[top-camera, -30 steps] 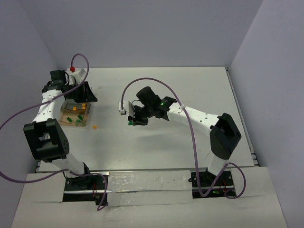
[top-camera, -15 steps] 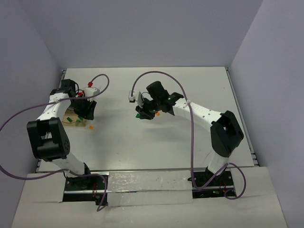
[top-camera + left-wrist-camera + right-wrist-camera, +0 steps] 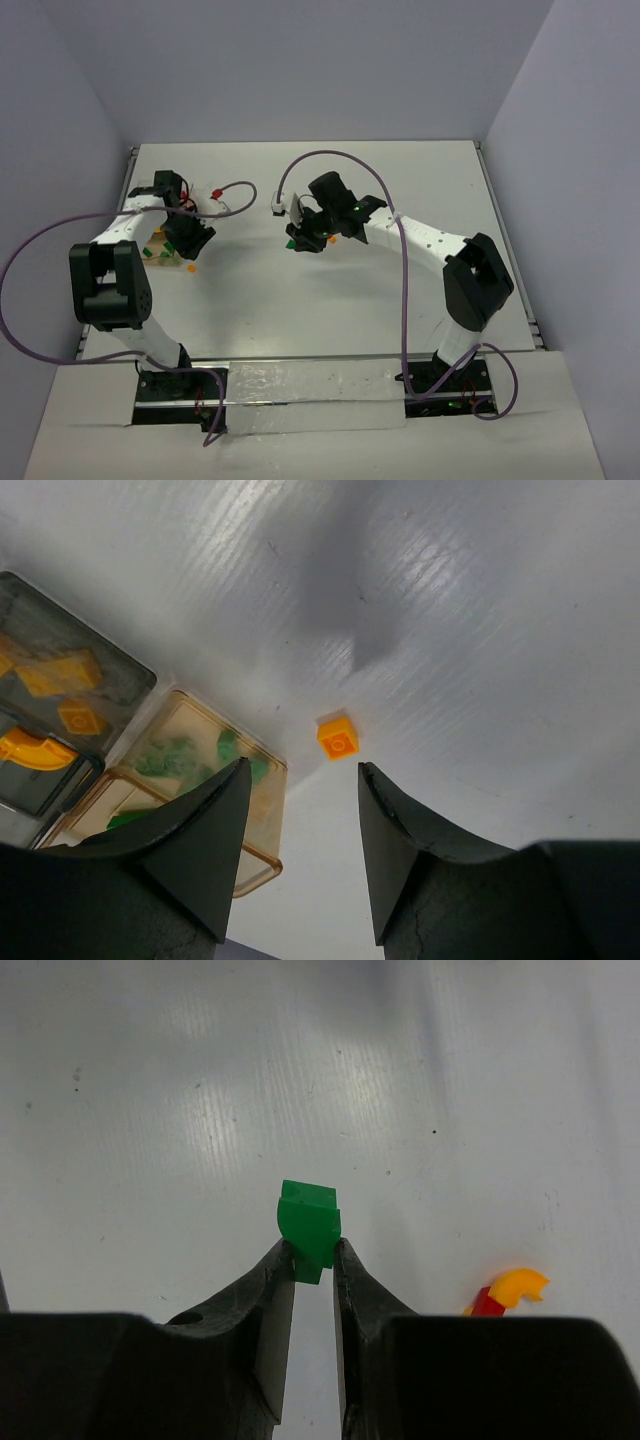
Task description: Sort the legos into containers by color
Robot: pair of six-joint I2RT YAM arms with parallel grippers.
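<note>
Left side first: the left claw is spread wide and empty, hanging over a loose orange brick that lies on the table just ahead of the gap between its fingers, nearer the right finger. A second ago this claw was back over the far side of the containers. It has since swung to their near-right corner, so I read it as lining up on the stray. The amber-tinted tray holding green bricks sits just left of the claw, by the left finger. The tray with orange-yellow pieces is further left and ahead. The stray is near the amber tray but not touching it. The right claw pinches a green brick by its lower end, with the rest sticking out past the tips. It shifted up-table over the last second and hardly moved in the last half (maybe waiting for the left arm to clear). A red-and-yellow joined piece lies on the table to that claw's right. So the green one is picked but still well apart from the trays and needs carrying across. The orange one is not yet grasped.
</note>
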